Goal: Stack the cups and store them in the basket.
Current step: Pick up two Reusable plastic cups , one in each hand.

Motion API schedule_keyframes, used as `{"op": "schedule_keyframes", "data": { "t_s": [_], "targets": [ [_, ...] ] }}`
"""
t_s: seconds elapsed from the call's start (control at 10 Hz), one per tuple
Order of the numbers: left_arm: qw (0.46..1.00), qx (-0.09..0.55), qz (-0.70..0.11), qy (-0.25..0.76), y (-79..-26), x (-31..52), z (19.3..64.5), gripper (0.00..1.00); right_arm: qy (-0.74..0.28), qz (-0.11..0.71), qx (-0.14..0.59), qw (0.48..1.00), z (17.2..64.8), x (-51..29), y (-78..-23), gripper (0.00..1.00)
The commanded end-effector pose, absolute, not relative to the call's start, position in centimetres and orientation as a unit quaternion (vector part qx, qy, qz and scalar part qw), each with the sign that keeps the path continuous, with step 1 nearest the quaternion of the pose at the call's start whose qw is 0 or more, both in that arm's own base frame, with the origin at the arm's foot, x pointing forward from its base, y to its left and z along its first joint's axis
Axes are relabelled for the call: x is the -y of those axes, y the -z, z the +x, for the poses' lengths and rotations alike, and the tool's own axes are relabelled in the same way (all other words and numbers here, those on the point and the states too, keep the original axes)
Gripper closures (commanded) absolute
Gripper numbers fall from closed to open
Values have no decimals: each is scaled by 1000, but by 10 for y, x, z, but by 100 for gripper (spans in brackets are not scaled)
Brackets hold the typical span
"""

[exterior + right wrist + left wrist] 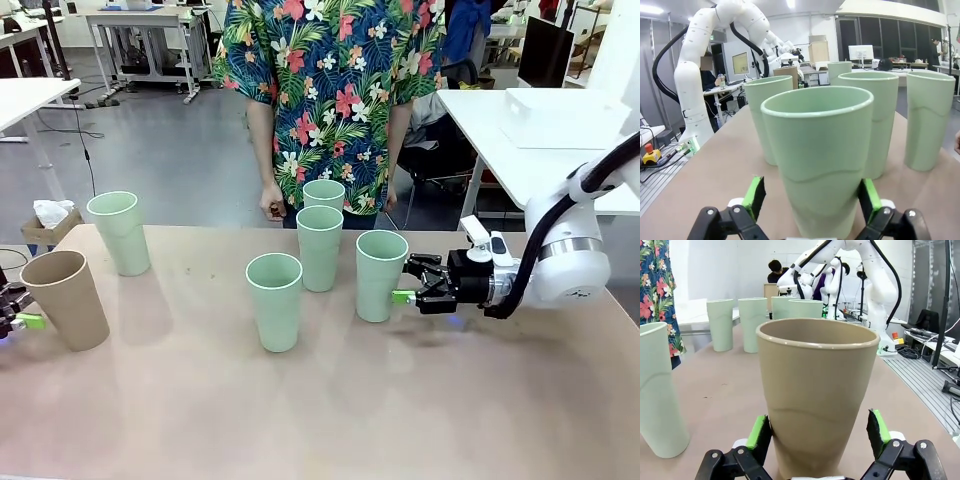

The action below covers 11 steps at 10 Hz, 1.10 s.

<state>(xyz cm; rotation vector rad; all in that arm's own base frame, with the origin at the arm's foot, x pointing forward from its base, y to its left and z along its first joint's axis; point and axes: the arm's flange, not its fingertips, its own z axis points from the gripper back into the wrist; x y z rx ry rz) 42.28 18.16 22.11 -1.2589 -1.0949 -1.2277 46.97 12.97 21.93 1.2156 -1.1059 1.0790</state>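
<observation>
Front view: your left end effector (820, 429) and right end effector (812, 197) stand apart around cups (817, 385); off-centre closing can tip one.

tan cup (67, 298) stands near left, lone mint cup (119, 232) behind it, 4 mint cups (319, 247) clustered centre; all 6 upright, open ends up, none stacked.

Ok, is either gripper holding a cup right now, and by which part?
Nothing is gripped. The left gripper straddles the tan cup low on its wall, the right gripper a green cup likewise, both open.
</observation>
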Motion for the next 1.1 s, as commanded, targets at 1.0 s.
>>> {"op": "schedule_keyframes", "data": {
  "t_s": [1.0],
  "targets": [
    [510,482,-504,504,-220,-156,415,0,-434,516,462,577,469,-157,-224,0]
  ]
}}
